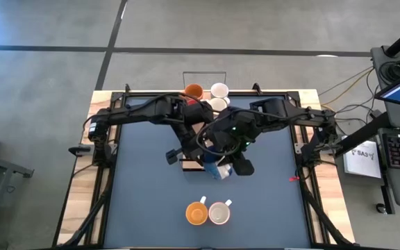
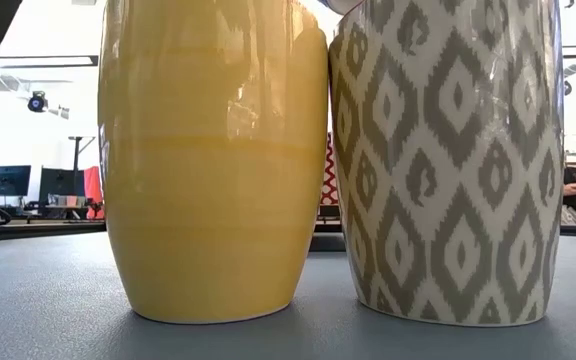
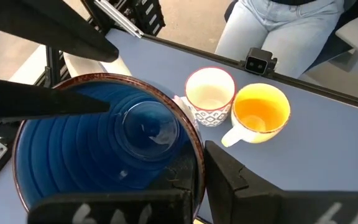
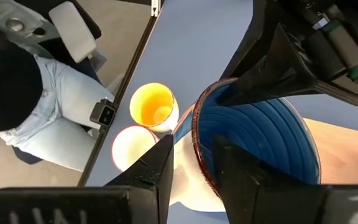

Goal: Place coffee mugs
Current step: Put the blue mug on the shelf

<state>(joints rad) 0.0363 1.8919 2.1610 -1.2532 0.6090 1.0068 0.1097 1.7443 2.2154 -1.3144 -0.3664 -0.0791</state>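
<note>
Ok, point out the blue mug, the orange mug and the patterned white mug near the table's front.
blue mug [image 3: 104, 155]: left wrist view, ribbed inside.
orange mug [image 3: 261, 113]: left wrist view, inside.
patterned white mug [image 3: 210, 93]: left wrist view, inside.

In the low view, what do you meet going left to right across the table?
Two mugs fill that picture: orange mug → white patterned mug, standing upright side by side on the table, touching or nearly touching near their tops. No claw shows in this view.
</note>
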